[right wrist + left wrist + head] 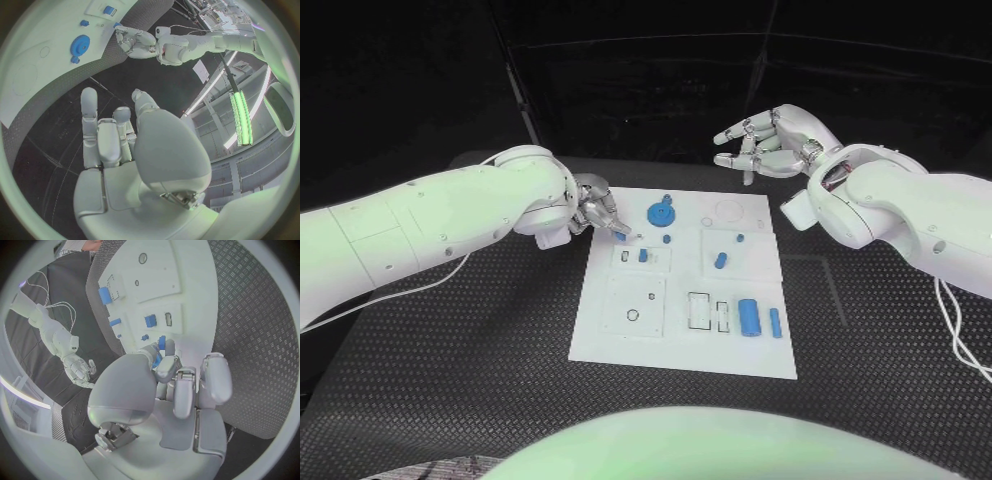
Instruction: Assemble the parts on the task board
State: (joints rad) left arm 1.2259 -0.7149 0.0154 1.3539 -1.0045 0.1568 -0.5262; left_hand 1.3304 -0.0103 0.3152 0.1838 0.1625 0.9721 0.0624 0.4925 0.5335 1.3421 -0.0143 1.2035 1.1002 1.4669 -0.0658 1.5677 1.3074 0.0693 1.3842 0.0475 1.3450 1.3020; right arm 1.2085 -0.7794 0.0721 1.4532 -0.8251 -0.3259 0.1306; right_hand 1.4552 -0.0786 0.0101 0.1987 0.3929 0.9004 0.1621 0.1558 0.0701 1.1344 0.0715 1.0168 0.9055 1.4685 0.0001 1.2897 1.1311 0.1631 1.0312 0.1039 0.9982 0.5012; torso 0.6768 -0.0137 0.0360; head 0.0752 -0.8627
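Just left of the frame's centre, the left hand (pixel 594 212) pinches a small blue part (pixel 620 237) in its fingers (pixel 164 365) over the board's (pixel 632 345) upper-left edge, near the blue disc (pixel 662 212). At upper right, the right hand (pixel 776 140) hovers beyond the board's far edge, fingers apart and holding nothing. Other blue parts, among them a cylinder (pixel 749 317), lie on the board in the middle of the tabletop (pixel 444 400).

My two white arms, silver hands

My left arm (pixel 430 225) and right arm (pixel 913 205) wear smooth white shells; thin white cables (pixel 956 330) trail beside them.
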